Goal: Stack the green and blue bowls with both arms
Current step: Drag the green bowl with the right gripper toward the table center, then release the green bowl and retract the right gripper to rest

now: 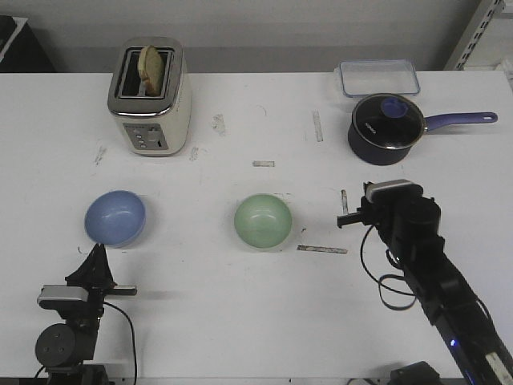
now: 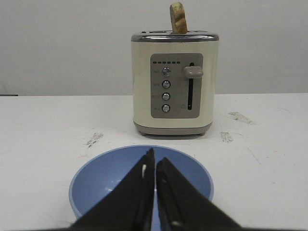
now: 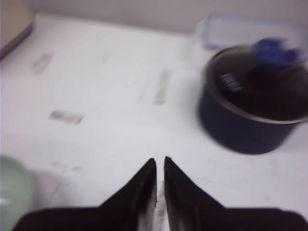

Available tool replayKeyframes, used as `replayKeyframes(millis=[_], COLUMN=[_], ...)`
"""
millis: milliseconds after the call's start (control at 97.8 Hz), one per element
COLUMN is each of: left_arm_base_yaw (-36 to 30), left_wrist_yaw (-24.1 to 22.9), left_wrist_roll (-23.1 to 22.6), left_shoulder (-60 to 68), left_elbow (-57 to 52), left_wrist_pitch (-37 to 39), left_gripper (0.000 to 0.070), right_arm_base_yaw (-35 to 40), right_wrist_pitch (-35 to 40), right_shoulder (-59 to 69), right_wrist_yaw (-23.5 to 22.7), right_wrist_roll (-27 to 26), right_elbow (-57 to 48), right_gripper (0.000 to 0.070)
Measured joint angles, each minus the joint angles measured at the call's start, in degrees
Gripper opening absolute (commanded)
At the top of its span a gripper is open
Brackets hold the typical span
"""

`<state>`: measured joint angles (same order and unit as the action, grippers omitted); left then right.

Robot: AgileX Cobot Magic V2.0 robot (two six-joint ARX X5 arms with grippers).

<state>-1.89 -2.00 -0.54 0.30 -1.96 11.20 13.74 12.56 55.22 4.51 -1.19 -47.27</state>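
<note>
The light blue bowl [image 1: 115, 216] sits upright on the white table at the left. The pale green bowl [image 1: 263, 221] sits upright near the middle. My left gripper [image 1: 97, 255] is shut and empty, just in front of the blue bowl's near rim. In the left wrist view its tips [image 2: 155, 156] hang over the blue bowl [image 2: 103, 178]. My right gripper [image 1: 345, 210] is partly open and empty, to the right of the green bowl and apart from it. In the right wrist view the gripper [image 3: 160, 162] points over bare table, and the green bowl's edge [image 3: 12, 192] shows at the side.
A cream toaster [image 1: 150, 98] with bread stands at the back left. A dark navy saucepan [image 1: 386, 128] with a lid and long handle stands at the back right, before a clear lidded box [image 1: 378, 78]. Tape strips [image 1: 322, 249] lie on the table.
</note>
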Motion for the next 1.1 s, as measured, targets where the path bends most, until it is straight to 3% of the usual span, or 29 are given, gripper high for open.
replayKeyframes(millis=[174,501,797,1104], left_arm_base_yaw=[0.0,0.0,0.0,0.0], left_wrist_yaw=[0.0,0.0,0.0,0.0], left_wrist_roll=[0.0,0.0,0.0,0.0], left_shoulder=[0.0,0.0,0.0,0.0], left_elbow=[0.0,0.0,0.0,0.0], left_wrist_pitch=[0.0,0.0,0.0,0.0], left_gripper=[0.0001,0.0001,0.0001,0.0001], right_arm_base_yaw=[-5.8,-9.6,-9.6,-9.6], right_wrist_pitch=[-6.6,-6.6,-3.0,-3.0], right_shoulder=[-11.5,-32.7,-48.7,-54.6], right_wrist_yaw=[0.1,0.0,0.0,0.0], right_wrist_roll=[0.8,1.0,1.0,1.0], right_elbow=[10.7,26.3,26.9,26.9], right_gripper=[0.0012,0.0012,0.0012,0.0012])
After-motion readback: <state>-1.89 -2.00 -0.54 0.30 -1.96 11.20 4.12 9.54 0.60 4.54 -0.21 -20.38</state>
